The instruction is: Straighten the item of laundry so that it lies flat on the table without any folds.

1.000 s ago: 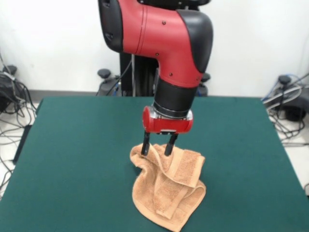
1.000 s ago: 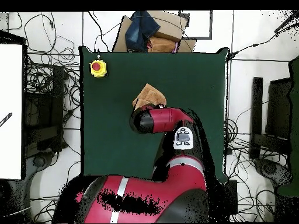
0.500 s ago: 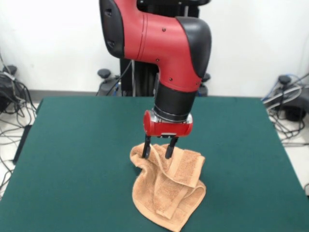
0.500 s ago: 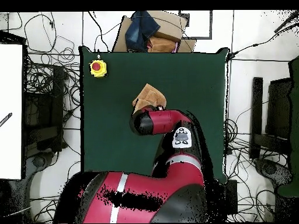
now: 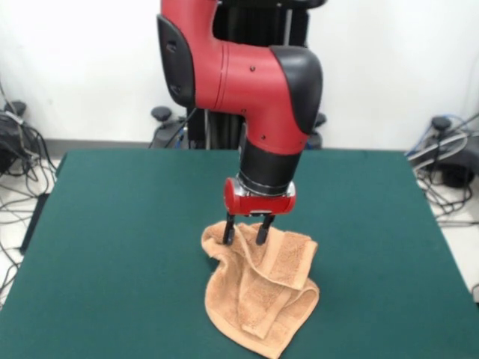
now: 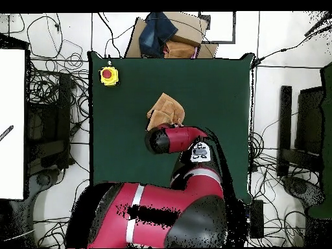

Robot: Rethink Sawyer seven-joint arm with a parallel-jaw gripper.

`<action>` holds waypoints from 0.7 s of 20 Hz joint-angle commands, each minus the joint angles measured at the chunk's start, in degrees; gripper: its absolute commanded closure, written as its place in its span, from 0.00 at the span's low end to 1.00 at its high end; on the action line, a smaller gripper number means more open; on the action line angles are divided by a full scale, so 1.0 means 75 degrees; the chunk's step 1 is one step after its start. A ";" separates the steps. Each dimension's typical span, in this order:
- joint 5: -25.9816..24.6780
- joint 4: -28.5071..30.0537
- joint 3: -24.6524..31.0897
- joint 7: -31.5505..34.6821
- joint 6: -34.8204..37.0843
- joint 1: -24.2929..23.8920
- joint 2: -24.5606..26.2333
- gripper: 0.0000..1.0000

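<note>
A: Hidden first. From overhead the arm [image 6: 172, 139] covers the gripper entirely, plus the towel's edge nearest the robot. Only the far part of the towel [image 6: 165, 107] shows there.

B: Front view is better. The gripper [image 5: 245, 231] is down at the towel's [image 5: 262, 288] far upper corner. Two black fingers [image 5: 228, 229], set wide apart, tips in plain view against the cloth. No fold is pinched between them; the terry doesn't hide the tips.

A: Towel location?

B: On the table [image 5: 112, 224], roughly mid-width, toward the camera side. Its lowest corner lies right at the picture's bottom edge.

A: Texture, shape?

B: Peach-orange terry, looped nap. Crumpled and folded over itself: a rolled ridge at the gripper's end, a woven band running diagonally down the middle, a doubled flap on the right. Outline irregular, not square.

A: Table top is dark green, matte, cloth-like. A yellow box with a red button [image 6: 108, 75] sits in one corner, well apart from the towel.
</note>
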 commanded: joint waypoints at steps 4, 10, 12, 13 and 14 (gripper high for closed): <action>-0.0120 -0.0240 -0.0166 0.1119 -0.0421 -0.0032 0.0694 0.00; -0.0121 -0.0116 -0.0207 0.1124 -0.0597 -0.0008 0.0637 0.00; -0.0107 -0.0073 -0.0231 0.1111 -0.0606 0.0016 0.0574 0.00; -0.0100 -0.0063 -0.0254 0.1106 -0.0606 0.0033 0.0559 0.00; -0.0091 -0.0063 -0.0266 0.1110 -0.0633 0.0043 0.0570 0.00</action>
